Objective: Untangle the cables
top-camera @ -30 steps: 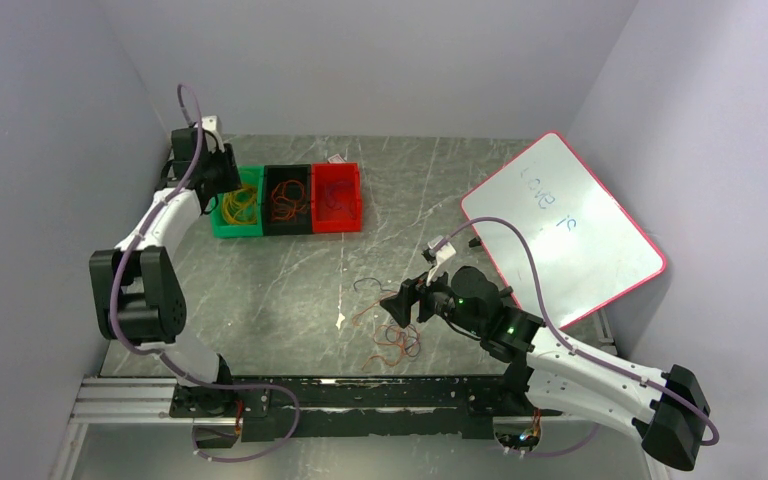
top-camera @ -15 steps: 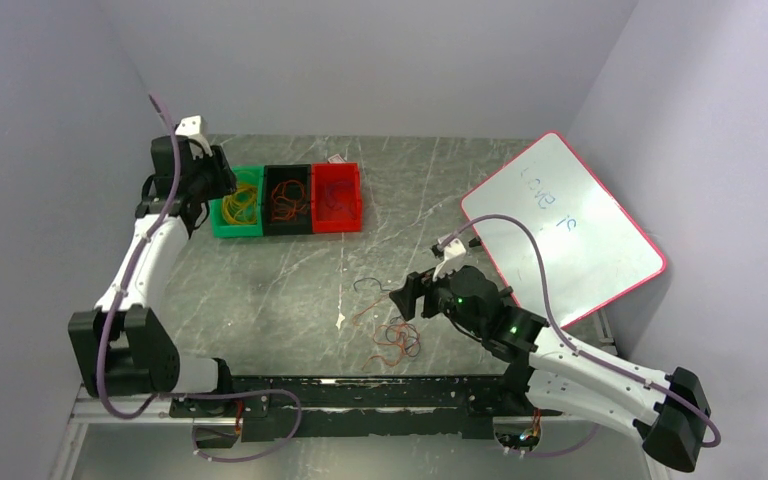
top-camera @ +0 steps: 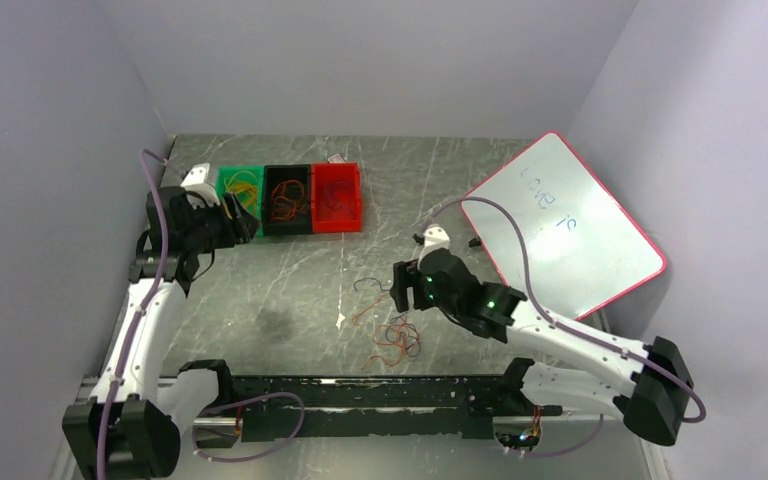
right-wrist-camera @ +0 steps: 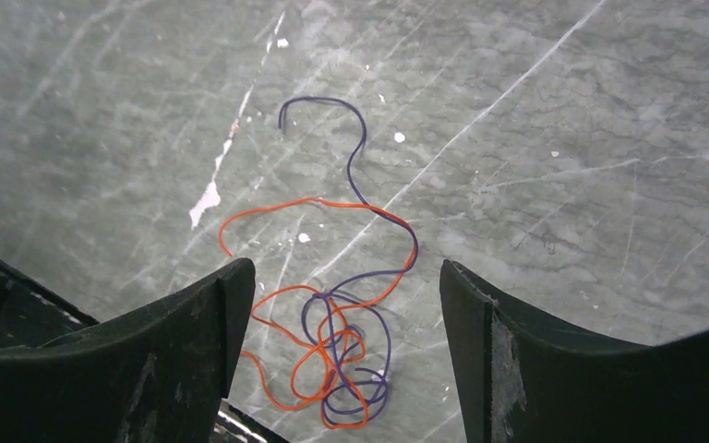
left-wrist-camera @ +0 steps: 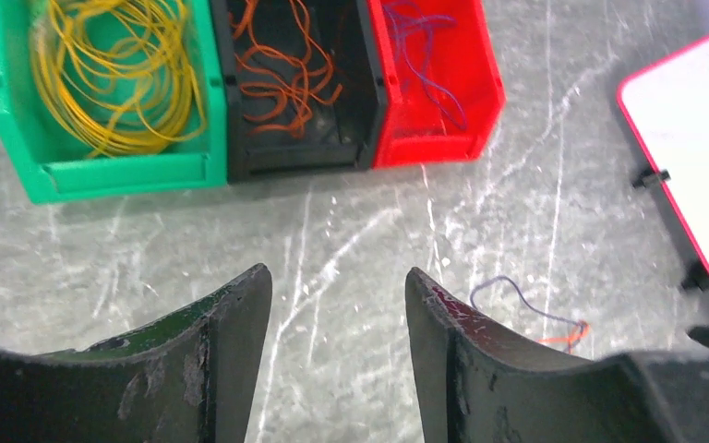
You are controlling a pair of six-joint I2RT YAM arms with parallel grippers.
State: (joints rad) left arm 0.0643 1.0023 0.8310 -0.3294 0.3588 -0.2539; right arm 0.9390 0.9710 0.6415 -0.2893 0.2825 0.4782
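A tangle of orange and purple cables (right-wrist-camera: 337, 341) lies on the marble table near its front edge, also seen from above as the cable tangle (top-camera: 395, 335). My right gripper (right-wrist-camera: 346, 269) hovers over it, open, with nothing between its fingers; in the top view the right gripper (top-camera: 398, 292) is just beyond the tangle. One purple cable end (right-wrist-camera: 323, 106) curls away from the heap. My left gripper (left-wrist-camera: 337, 274) is open and empty above bare table, in front of the bins; from above, the left gripper (top-camera: 242, 225) is by the green bin.
Three bins stand in a row at the back left: a green bin (left-wrist-camera: 120, 175) with yellow cables (left-wrist-camera: 111, 74), a black bin (left-wrist-camera: 295, 157) with orange cables, a red bin (left-wrist-camera: 434, 148) with purple cables. A red-framed whiteboard (top-camera: 560, 225) lies at the right.
The left arm has drawn back from over the green bin toward the near side, and its jaws have widened. The right gripper has shifted a little toward the back and to the right.
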